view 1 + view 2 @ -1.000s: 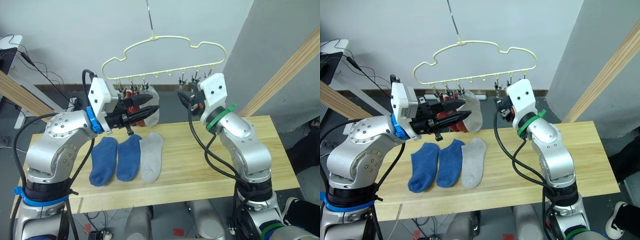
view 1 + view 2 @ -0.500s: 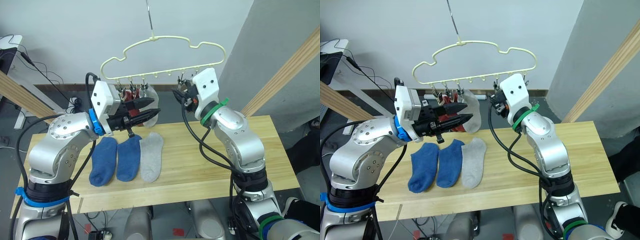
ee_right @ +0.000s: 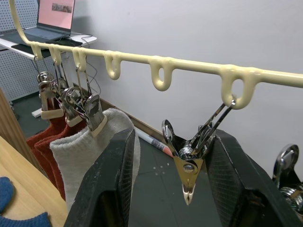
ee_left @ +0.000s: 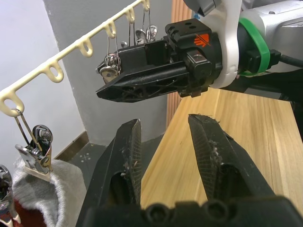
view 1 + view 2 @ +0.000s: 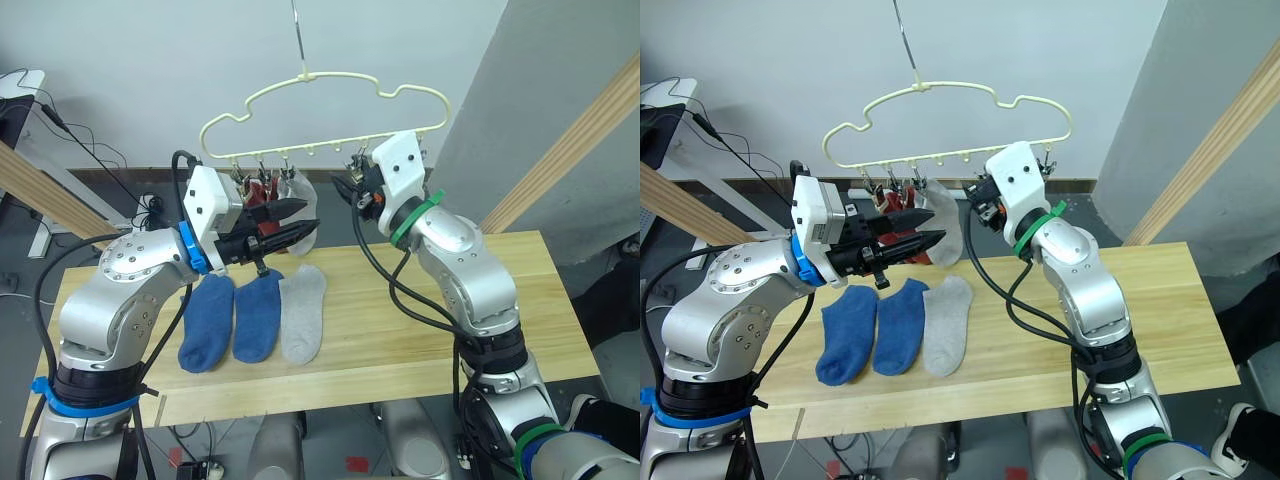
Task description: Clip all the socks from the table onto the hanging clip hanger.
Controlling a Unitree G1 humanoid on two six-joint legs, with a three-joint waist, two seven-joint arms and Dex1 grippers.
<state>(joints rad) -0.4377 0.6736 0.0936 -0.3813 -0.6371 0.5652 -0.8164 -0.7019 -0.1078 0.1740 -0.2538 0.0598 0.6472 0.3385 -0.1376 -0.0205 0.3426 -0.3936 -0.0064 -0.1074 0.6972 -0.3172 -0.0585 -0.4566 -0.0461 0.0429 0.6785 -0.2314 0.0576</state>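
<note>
Metal clip [image 3: 186,163] hangs between open right tool's [image 3: 173,182] fingers.

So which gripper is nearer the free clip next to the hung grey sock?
The right gripper: its open fingers sit on either side of that clip. The left gripper is further off, down by the hung grey sock.

Sock count, hanger and tabletop

Three socks lie flat: two blue [image 5: 209,320] [image 5: 259,315], one grey [image 5: 303,316]. Three hang clipped: two red [image 5: 262,194], one grey [image 5: 945,222].
</note>
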